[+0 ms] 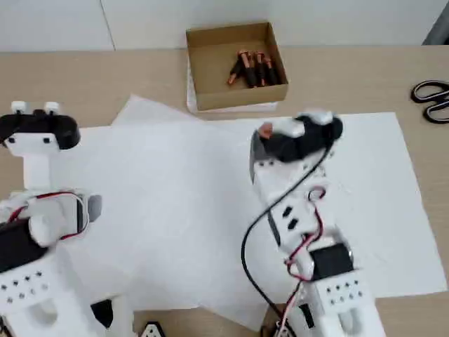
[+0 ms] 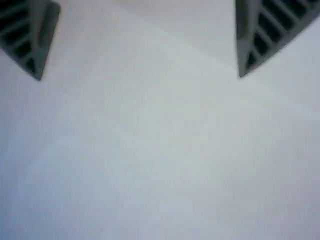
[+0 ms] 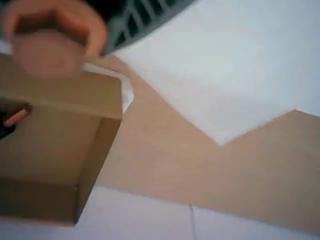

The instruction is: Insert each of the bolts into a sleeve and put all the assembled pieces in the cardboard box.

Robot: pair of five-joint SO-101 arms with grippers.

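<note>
Nearest the arms' bases, the left gripper (image 2: 139, 76) hangs over plain white paper (image 1: 175, 196) with its two ribbed fingers (image 2: 27, 35) spread wide apart and nothing between them. It's well apart from all the task stuff, way over on the left side of the table (image 1: 84, 77).

A bit farther out, the right gripper (image 1: 263, 137) is clamped on a copper-coloured piece (image 1: 265, 130). In the right wrist view that piece (image 3: 50, 40) sits right at the tip with a dark ribbed finger (image 3: 140, 20) just behind it. It looks to be just short of the cardboard box (image 1: 203, 67), close to its near wall, not inside. I can't tell whether it's a bare bolt or one with a sleeve on.

Past that is the box itself, open top, with the assembled pieces (image 1: 251, 69) lying bunched together on its floor, toward the right side. One end of a piece (image 3: 12, 117) peeks in at the edge of the right wrist view too.

Surface: a tan wooden tabletop, with the white paper looking like a couple of overlapping sheets. A pair of scissors (image 1: 431, 98) lies on bare table at the far right. Behind everything is a pale wall (image 1: 140, 21).

Counts: two arms, one box, one piece in the gripper, one pair of scissors. There are roughly four pieces in the box, though they're too clumped to be sure.
</note>
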